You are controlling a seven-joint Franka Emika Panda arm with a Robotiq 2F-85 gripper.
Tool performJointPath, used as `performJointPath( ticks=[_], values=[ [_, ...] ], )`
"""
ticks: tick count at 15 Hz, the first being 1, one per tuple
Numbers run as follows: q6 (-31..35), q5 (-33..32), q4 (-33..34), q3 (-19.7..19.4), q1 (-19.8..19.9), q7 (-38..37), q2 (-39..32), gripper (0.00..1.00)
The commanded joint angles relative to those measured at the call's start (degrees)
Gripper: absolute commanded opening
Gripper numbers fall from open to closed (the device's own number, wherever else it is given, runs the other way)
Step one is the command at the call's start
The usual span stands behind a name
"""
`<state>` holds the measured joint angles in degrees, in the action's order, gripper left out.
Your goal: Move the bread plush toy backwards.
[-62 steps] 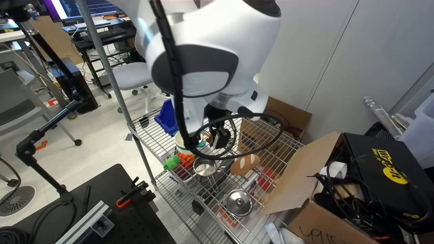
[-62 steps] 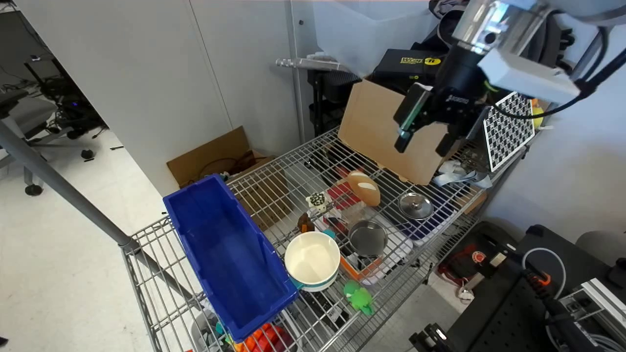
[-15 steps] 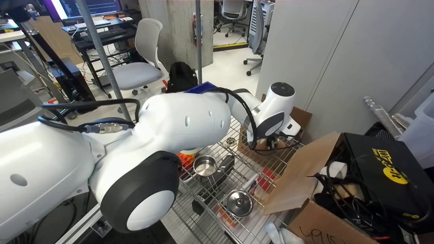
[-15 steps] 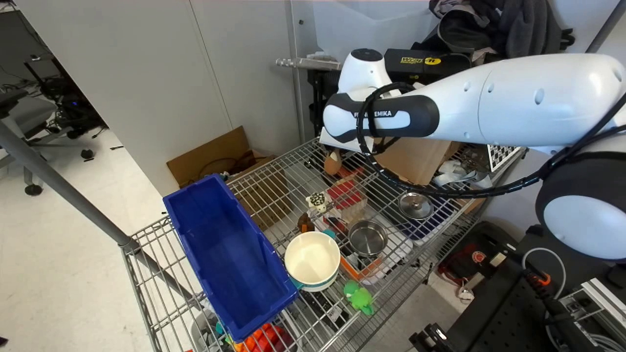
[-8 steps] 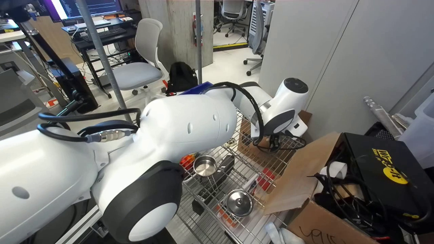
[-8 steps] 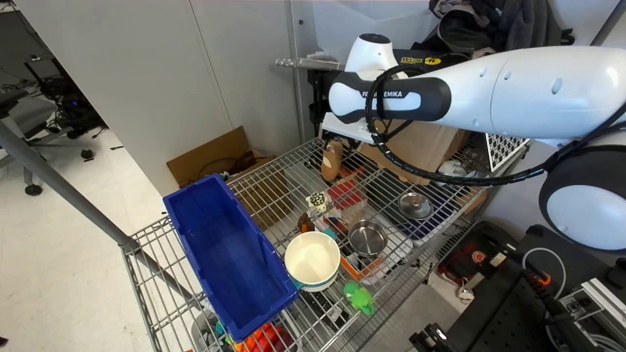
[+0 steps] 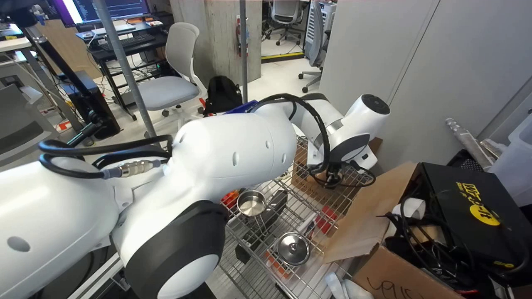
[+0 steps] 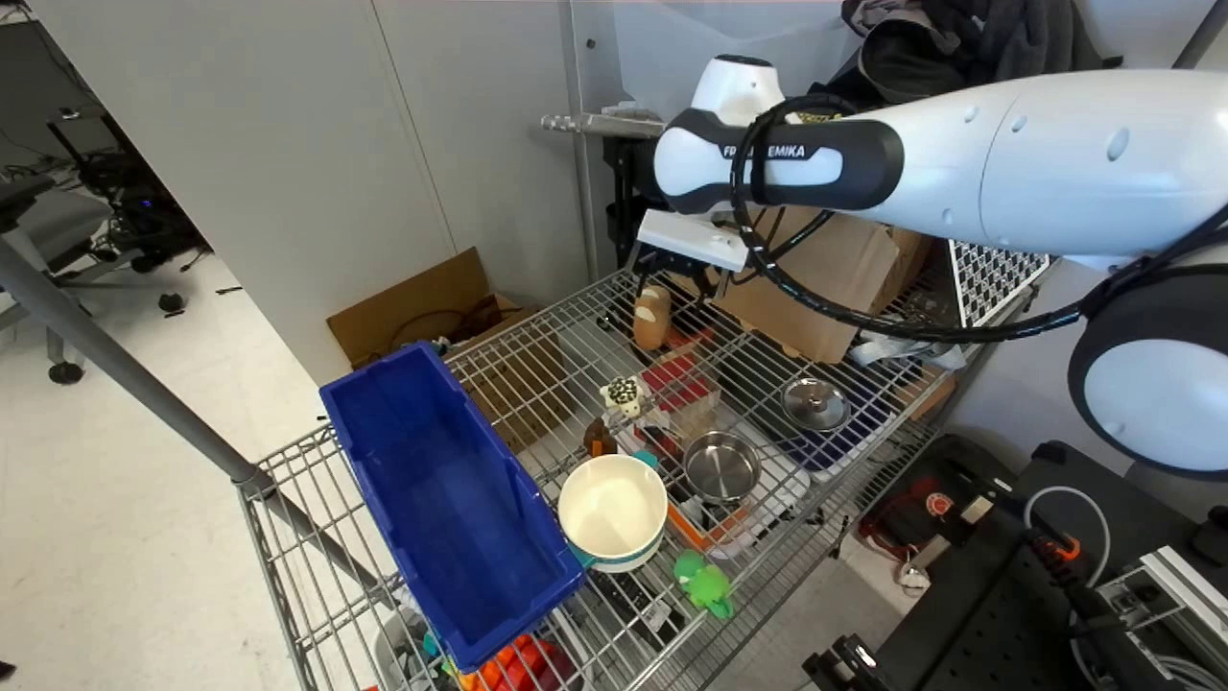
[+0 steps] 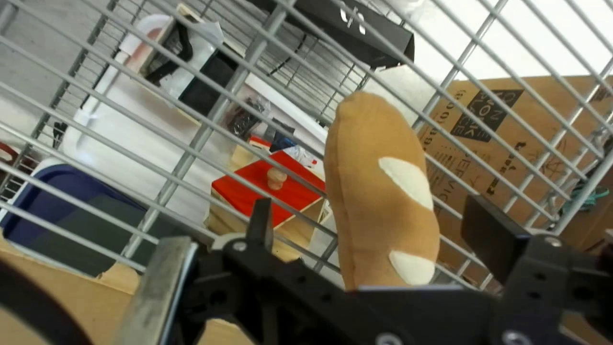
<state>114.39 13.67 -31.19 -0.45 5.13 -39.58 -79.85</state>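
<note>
Bread plush toy (image 9: 376, 191): golden tan, cream-white slashes.
Gripper (image 9: 368, 211): black.
Robot arm (image 8: 1055, 173): white, charcoal bands, one carrying white lettering.
Bin (image 8: 460, 518): deep blue throughout, the boldest block of colour to my eye.
Round cup (image 8: 612, 509): cream inside, teal band outside.
Turtle-like toy (image 8: 705, 581): bright green.
Speckled toy (image 8: 624, 393): pale cream, back mottled dark.
Pot (image 8: 722, 467), lid (image 8: 815, 403): silver.
Wire shelf (image 9: 205, 132): silver-grey.
Small box (image 9: 254, 175): red top, pale wood-toned sides.
Cardboard box (image 9: 539, 105): brown, black print.
Board (image 8: 998, 281): black-and-white check.
Case (image 7: 444, 176): black, yellow lettering, yellow oval.

Bread plush toy (image 8: 652, 319) on wire shelf (image 8: 566, 355), behind saucepan (image 8: 721, 467), left of lid (image 8: 815, 404) in an exterior view
</note>
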Motion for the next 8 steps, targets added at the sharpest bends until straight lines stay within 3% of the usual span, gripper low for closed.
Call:
performJointPath(
  ticks=[1, 3, 4, 8],
  values=[
    [-10.1, 3.2, -2.7, 3.9, 2.7, 4.9, 5.5, 1.00],
    [-16.6, 5.0, -3.5, 5.0, 4.6, 6.3, 7.9, 1.00],
    [-11.4, 3.1, -0.3, 2.8, 2.2, 3.9, 4.0, 1.00],
    [-15.9, 4.2, -1.6, 4.0, 4.2, 5.5, 6.7, 1.00]
  ],
)
